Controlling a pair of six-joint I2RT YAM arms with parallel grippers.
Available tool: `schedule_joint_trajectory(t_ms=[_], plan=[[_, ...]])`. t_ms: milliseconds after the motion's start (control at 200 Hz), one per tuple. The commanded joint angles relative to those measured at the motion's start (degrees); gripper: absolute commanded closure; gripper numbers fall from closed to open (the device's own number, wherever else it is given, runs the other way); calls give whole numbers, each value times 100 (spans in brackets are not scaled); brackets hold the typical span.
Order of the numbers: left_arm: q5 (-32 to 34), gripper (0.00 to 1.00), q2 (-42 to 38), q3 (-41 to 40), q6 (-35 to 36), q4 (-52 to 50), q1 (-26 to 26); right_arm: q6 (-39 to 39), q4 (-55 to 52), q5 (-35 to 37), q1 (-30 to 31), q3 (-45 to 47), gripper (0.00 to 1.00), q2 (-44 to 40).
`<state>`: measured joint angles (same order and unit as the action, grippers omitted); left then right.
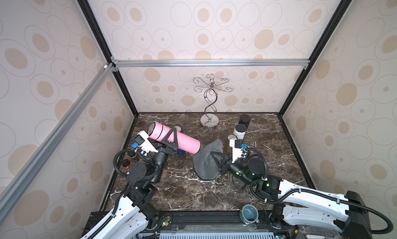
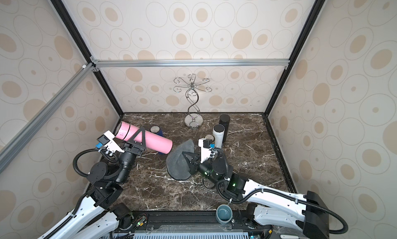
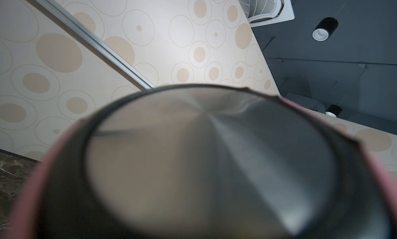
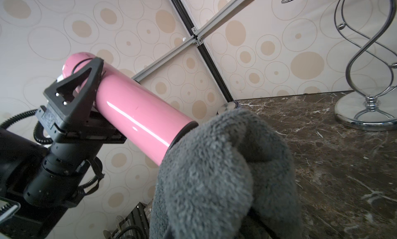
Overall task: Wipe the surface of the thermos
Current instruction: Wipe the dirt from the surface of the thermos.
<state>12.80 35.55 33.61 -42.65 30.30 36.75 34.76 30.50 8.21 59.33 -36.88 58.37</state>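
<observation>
The pink thermos (image 1: 184,142) (image 2: 154,141) (image 4: 137,115) hangs tilted above the left of the marble table. My left gripper (image 1: 170,135) (image 2: 139,135) (image 4: 86,77) is shut round its middle. The left wrist view is filled by the blurred steel end of the thermos (image 3: 210,162), which hides the jaws. My right gripper (image 1: 217,159) (image 2: 188,160) is shut on a grey cloth (image 1: 205,165) (image 2: 178,165) (image 4: 214,173). The cloth bunches up right beside the thermos's black-rimmed lower end. I cannot tell whether they touch.
A chrome hook stand (image 1: 209,102) rises at the back centre. Black (image 1: 245,119), white (image 1: 239,130) and olive (image 1: 228,143) flasks stand behind the right arm. A blue flask (image 1: 181,152) sits under the pink one. A grey cup (image 1: 249,214) rests on the front rail.
</observation>
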Motion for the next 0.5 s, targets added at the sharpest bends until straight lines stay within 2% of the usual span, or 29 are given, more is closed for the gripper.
schedule_joint_trajectory(t_ms=[0,240,350,495], plan=[[-382,100,-127,151,-461,730,11,722,1147,-905,-235,39,100,110],[-734,100,22,-34,-800,1284,16,1121,1730,-1854,-343,-393,100,735],[-804,100,162,-109,-894,1476,15,1321,1661,-2359,-339,-647,100,1104],[-770,100,150,-113,-830,1517,4,1532,1541,-2582,-309,-578,100,1350]])
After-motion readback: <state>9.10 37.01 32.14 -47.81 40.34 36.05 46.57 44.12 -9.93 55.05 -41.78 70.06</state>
